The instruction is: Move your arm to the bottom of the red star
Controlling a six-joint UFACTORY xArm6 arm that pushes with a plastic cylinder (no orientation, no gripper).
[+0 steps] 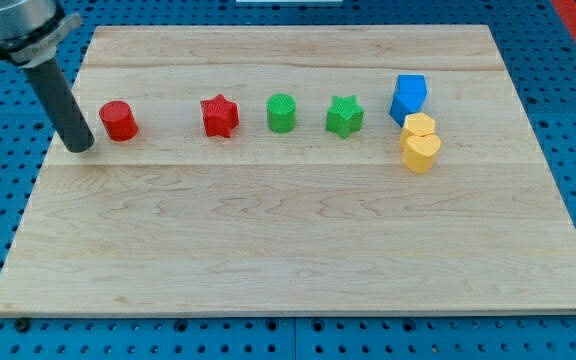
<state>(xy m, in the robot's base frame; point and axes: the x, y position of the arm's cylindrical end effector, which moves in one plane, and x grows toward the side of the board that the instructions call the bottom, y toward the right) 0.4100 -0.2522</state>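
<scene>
The red star (220, 116) lies on the wooden board (298, 250), left of the middle, in a row of blocks. My tip (80, 148) rests on the board near its left edge, just left of and slightly below the red cylinder (119, 121). The tip is well to the left of the red star, with the red cylinder between them. The dark rod rises from the tip toward the view's top left.
Right of the red star stand a green cylinder (281, 112) and a green star (345, 116). Farther right are a blue block (408, 98), a yellow block (419, 126) and a yellow heart (420, 151), close together. Blue pegboard surrounds the board.
</scene>
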